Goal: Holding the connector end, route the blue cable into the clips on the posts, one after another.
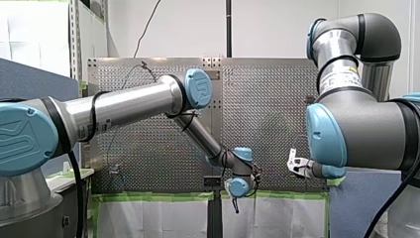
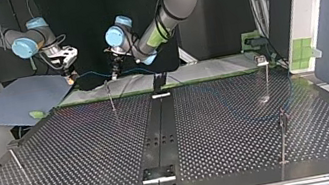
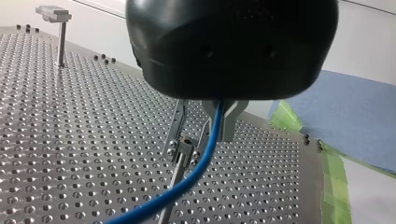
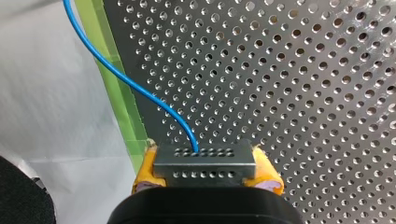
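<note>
- Connector (image 4: 204,161) is clamped between the yellow pads (image 4: 145,169) of my right hand (image 4: 205,168).
- The blue cable (image 4: 126,79) is seen leaving the connector's holes and curving past the edge of the tabletop (image 4: 280,84), where it is cut off from view.
- In the left wrist view, the cable is run under my left hand (image 3: 208,128), just beside a clip post (image 3: 180,158). The grip is masked by the black housing, so apart or together cannot be told.
- In the top view, the cable is only faintly made out between the two hands.
</note>
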Controlling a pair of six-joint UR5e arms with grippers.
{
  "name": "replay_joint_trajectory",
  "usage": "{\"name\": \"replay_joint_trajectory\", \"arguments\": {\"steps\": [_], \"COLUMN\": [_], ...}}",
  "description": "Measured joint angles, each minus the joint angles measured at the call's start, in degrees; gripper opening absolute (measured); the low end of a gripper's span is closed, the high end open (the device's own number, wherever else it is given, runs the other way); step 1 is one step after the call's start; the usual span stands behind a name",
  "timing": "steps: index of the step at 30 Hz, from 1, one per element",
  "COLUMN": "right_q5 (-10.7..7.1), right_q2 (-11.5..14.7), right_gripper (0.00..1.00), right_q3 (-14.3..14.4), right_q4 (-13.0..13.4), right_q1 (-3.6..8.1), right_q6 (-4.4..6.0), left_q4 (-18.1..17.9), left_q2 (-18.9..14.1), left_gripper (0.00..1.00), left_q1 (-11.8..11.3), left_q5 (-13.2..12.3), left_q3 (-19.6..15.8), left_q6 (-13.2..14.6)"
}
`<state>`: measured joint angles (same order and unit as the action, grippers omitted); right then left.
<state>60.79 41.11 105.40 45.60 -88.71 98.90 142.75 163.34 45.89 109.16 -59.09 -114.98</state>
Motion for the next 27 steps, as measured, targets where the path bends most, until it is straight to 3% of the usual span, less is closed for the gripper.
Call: {"name": "replay_joint_trajectory", "arguments": {"steps": [12,27], "right_q5": [-0.79,-1.54], "right_q2": [-0.01,-0.01], "right_gripper": [0.0,0.0], "right_q3": [-2.16,-3.19], "right_q4": [-0.3,-0.79], "right_q1": [-0.49,-0.54], "right_q6": [-1.03,-1.02], "left_q4": [-0.19,0.37], "left_q2": [0.01,-0.01], "left_gripper": [0.0,0.0], "left_q1": [-0.26,-0.49], "left_q5": [-2.88,-4.49], "left_q3": [0.03,1.81], "left_q6": [-1.3,-2.68]}}
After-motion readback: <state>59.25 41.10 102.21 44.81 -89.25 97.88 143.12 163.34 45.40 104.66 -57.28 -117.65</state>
